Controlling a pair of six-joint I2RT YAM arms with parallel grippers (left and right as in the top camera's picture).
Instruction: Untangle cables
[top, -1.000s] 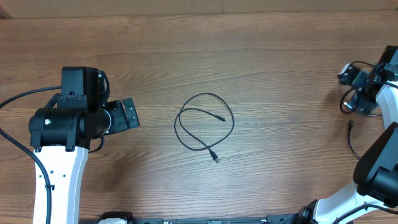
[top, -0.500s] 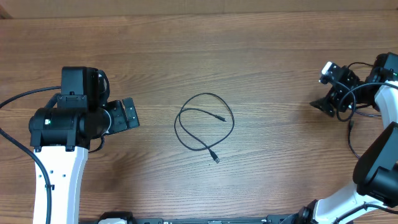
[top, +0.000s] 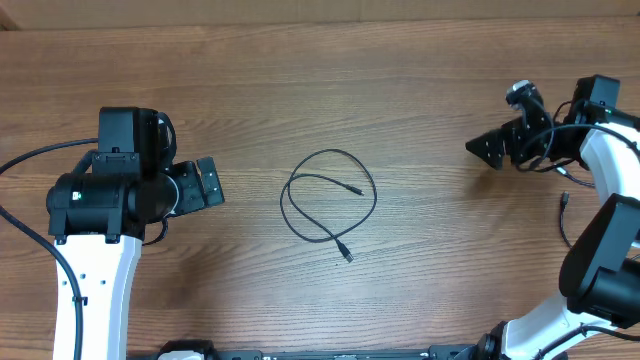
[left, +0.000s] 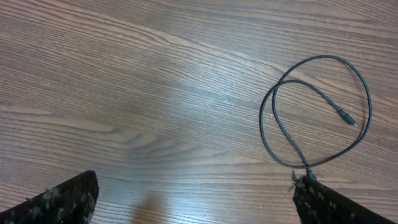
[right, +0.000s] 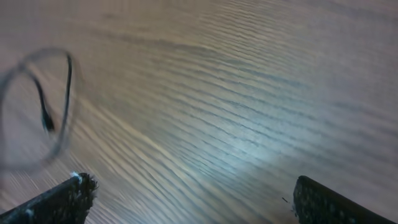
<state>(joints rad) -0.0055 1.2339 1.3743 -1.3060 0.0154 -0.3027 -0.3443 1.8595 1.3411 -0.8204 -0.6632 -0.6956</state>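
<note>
You're holding the left pincer (top: 210, 183) wide and empty beside the cable (top: 374, 197), which is lying looped in the middle of the surface (top: 440, 80), crossing itself twice. The right pincer (top: 490, 150), also spread wide with nothing in it, is pointing at it from well apart (its view is smearing). Risk I'm seeing: pinching at a crossing and dragging, probably cinching the loop tight.
</note>
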